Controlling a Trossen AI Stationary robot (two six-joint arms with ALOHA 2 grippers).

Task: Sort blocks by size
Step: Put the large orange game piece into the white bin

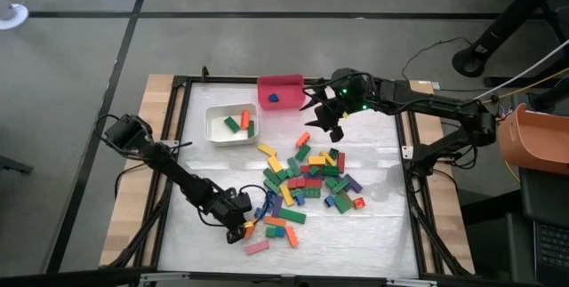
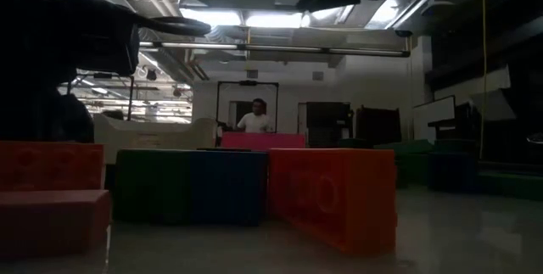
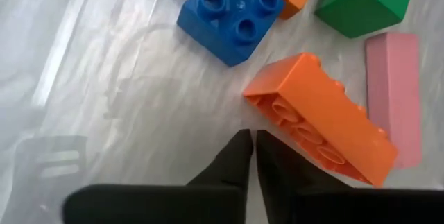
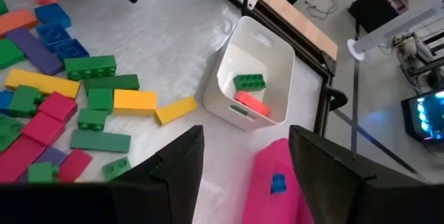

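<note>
A: Which step is in hand?

B: A pick at the near-left edge of the pile of blocks [image 1: 307, 180]. The left pincer [image 3: 251, 151] is down at the bench [image 1: 373, 234], fingers pressed together on nothing; an orange bar [image 3: 322, 120] lies tipped on its side just beside the tips.

A: And the right pincer [image 4: 243, 161]?

B: Fingers apart, empty, above the red bin [image 1: 280, 91], near the white bin [image 1: 231, 124].

A: Next?

B: Probably reopen the left and straddle the orange bar.

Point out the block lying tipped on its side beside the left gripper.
The orange bar block: its hollow underside faces sideways, unlike the blue square block sitting studs-up.
</note>
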